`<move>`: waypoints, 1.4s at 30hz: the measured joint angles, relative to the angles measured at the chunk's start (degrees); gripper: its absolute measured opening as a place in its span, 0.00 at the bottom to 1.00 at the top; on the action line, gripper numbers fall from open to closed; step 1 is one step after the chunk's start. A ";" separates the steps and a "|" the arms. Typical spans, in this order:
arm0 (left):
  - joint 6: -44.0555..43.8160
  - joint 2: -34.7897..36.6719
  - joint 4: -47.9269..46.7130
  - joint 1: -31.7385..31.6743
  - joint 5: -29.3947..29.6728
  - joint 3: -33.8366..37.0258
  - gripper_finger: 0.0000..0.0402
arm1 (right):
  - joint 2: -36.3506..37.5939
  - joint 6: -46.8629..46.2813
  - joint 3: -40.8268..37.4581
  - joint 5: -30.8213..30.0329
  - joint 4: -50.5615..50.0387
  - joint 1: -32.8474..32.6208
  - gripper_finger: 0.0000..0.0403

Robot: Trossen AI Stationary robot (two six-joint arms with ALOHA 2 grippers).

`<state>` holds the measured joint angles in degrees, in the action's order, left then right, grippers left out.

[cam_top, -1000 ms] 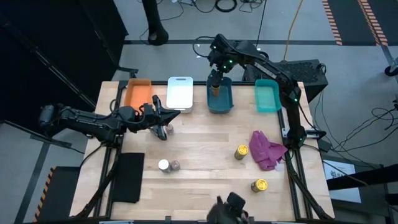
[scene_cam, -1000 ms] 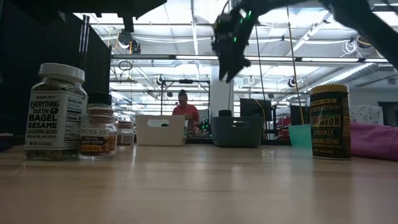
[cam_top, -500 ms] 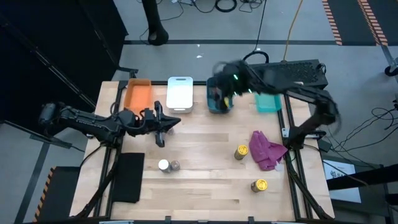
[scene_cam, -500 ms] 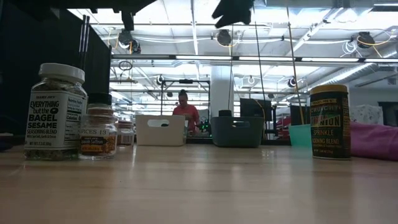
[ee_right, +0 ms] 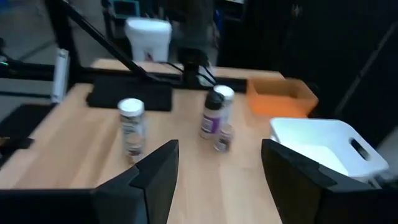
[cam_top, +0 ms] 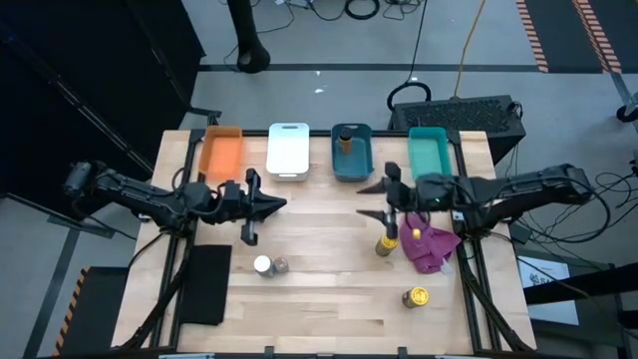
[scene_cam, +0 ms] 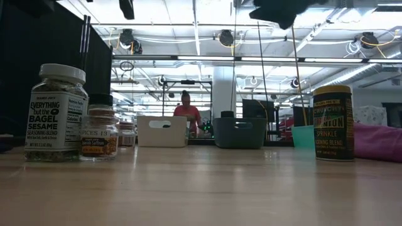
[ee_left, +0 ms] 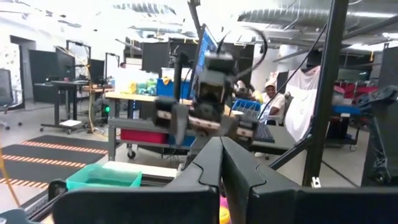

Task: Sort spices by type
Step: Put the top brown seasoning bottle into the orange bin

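- High view: right pincer [cam_top: 382, 198] spread apart over the wooden counter [cam_top: 319, 289], near a round yellow-lidded jar [cam_top: 386, 243].
- Left pincer [cam_top: 261, 204] looks closed, holding nothing.
- One jar [cam_top: 346, 140] stands in the blue bin [cam_top: 351, 168].

Observed from my station: orange bin [cam_top: 221, 152], white bin [cam_top: 287, 150], blue bin [cam_top: 351, 166], teal bin [cam_top: 430, 153]; magenta cloth [cam_top: 429, 242]; yellow-lidded jar [cam_top: 416, 297].
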<state>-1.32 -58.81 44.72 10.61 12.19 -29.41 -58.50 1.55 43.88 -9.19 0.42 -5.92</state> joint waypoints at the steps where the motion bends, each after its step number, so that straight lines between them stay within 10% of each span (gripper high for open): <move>1: 0.14 0.00 -0.01 0.02 0.02 0.00 0.03 | 0.88 0.21 -2.07 -0.04 2.38 -0.65 0.52; 18: 0.17 0.00 -0.73 0.00 0.11 0.00 0.03 | -1.01 13.20 -21.86 -1.81 45.11 -6.57 0.52; 33: -8.65 -1.53 -4.59 2.86 9.80 0.00 0.03 | 12.70 17.13 -21.84 -7.80 34.39 -6.53 0.52; 42: -11.89 -14.01 -2.43 7.61 14.45 -8.42 0.03 | 18.95 18.08 -21.81 -14.37 27.03 -6.46 0.52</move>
<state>-13.20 -72.81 42.29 18.22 26.64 -37.83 -39.55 19.63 22.06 -23.56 27.45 -12.38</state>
